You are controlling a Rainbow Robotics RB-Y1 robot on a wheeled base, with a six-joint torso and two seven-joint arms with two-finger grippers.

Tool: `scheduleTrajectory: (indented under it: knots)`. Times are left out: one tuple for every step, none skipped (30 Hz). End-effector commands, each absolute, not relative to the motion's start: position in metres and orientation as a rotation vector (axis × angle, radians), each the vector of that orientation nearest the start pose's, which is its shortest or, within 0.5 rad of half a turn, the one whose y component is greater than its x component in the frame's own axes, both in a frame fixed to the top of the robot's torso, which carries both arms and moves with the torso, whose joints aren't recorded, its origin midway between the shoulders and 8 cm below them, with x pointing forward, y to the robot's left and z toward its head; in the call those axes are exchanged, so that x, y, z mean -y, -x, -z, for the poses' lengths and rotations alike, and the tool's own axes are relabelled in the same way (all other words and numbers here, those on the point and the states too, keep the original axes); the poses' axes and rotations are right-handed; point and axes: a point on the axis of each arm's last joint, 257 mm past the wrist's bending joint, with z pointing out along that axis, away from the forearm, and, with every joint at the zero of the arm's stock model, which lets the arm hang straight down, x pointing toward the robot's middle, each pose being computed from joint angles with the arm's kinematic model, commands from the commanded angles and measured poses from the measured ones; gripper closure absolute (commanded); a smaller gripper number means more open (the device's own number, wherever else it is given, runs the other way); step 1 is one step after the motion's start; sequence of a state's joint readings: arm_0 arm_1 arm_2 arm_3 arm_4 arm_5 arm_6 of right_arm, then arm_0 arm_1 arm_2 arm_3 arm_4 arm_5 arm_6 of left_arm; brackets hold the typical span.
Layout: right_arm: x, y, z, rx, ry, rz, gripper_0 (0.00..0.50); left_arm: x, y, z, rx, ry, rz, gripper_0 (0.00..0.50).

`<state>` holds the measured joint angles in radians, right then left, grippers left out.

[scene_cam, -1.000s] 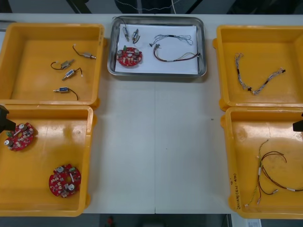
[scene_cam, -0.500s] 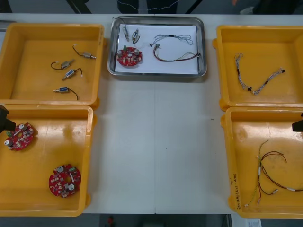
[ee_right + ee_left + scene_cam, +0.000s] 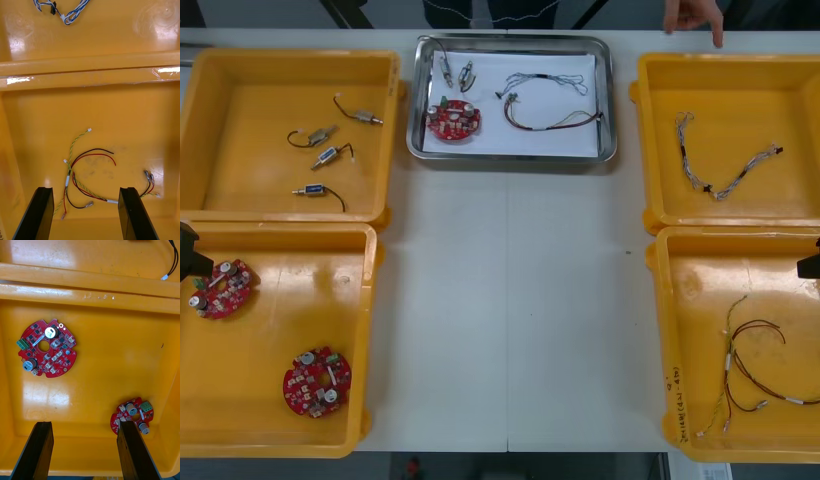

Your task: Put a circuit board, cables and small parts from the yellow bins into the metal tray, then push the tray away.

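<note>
Left jaws: hung parted, empty, over two circuit boards [image 3: 46, 348]
Right jaws: hung parted, empty, over red-yellow cables [image 3: 90, 152]

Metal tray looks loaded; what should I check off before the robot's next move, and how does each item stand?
1. Circuit board in the metal tray: ok.
2. Cables in the tray: ok.
3. Small metal parts in the tray: ok.
4. Tray at the far side of the table: ok.
5. Left gripper open, holding nothing, over the near left bin: ok.
6. Right gripper open, holding nothing, over the near right bin: ok.
</note>
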<state>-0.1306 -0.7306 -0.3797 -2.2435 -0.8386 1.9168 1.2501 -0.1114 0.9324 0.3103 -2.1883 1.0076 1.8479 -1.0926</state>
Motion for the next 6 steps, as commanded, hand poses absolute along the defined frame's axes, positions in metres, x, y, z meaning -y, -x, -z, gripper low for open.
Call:
scheduleTrajectory:
  knots:
    - [0.3849,-0.3663,0.1492,-2.622,-0.111,0.020,0.000,-0.3894,-0.3618,0.1481,-2.701,-0.001,-0.064,0.000]
    - [0.3849,-0.3663,0.1492,-2.622,-0.111,0.020,0.000,-0.3894,-0.3618,0.1481,-2.701,-0.001,-0.064,0.000]
    - [0.3849,-0.3663,0.1492,-2.622,-0.111,0.020,0.000,-0.3894,-0.3618,0.1481,-2.701,-0.001,-0.064,0.000]
    - [0.3849,-0.3663,0.1492,-2.622,-0.111,0.020,0.000,-0.3894,-0.3618,0.1481,-2.701,-0.001,-0.064,0.000]
    - [0.3849,-0.3663,0.1492,-2.622,-0.111,0.020,0.000,-0.3894,-0.3618,0.1481,-2.701,-0.001,-0.064,0.000]
    - [0.3849,-0.3663,0.1492,-2.622,-0.111,0.020,0.000,-0.3894,-0.3618,0.1481,-2.701,-0.001,-0.064,0.000]
